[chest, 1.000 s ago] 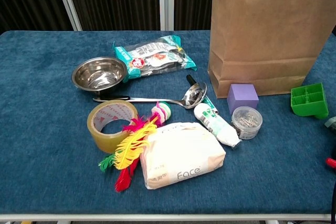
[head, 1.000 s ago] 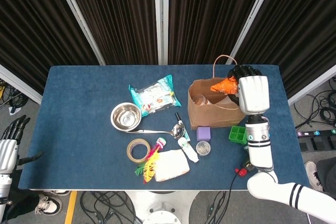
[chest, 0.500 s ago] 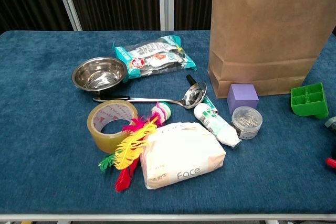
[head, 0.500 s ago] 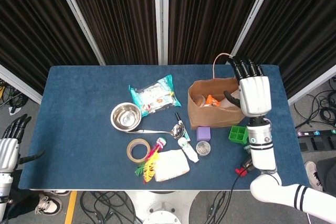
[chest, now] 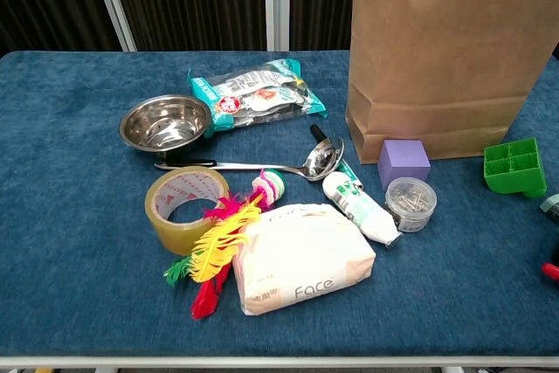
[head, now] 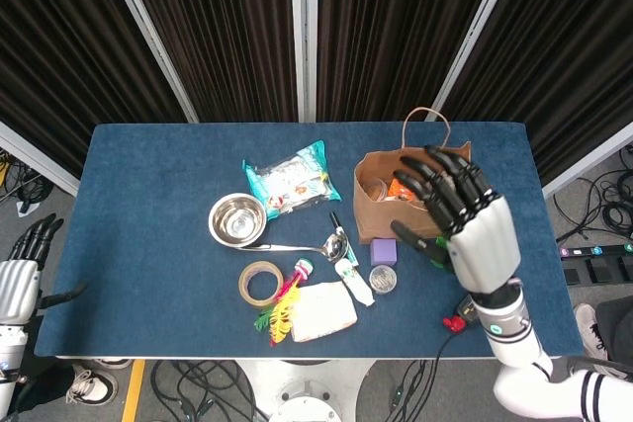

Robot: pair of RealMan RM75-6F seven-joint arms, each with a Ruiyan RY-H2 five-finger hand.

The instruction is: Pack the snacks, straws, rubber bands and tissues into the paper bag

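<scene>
Paper bag (head: 381, 207): standing upright on the blue table (head: 148, 244), mouth open to the head camera; this is the landmark for every place below.
Inside the bag: an orange packet (head: 400, 188) is lying in the opening, with something round beside it that is too small to make out.
Right hand (head: 465, 229): hovering above the bag's right side, fingers spread wide apart and holding nothing.
Left hand (head: 22, 274): hanging far to the left of the bag, off the table's edge; fingers extended, nothing in them.
Snack pack (chest: 256, 92): lying flat just left of the bag, teal-edged, still out on the table.
Tissue pack (chest: 301, 258): lying in front of the bag and to its left, printed "Face".
Steel bowl (chest: 165, 122): sitting further left of the bag, beyond the snack pack.
Ladle (chest: 262, 163): lying between the bowl and the bag's front, its cup pointing towards the bag.
Tape roll (chest: 184, 207): lying front-left of the bag, touching the coloured feathers (chest: 220, 246).
Purple block (chest: 403, 162): sitting just in front of the bag.
Green tray (chest: 514, 166): sitting by the bag's front right corner.
</scene>
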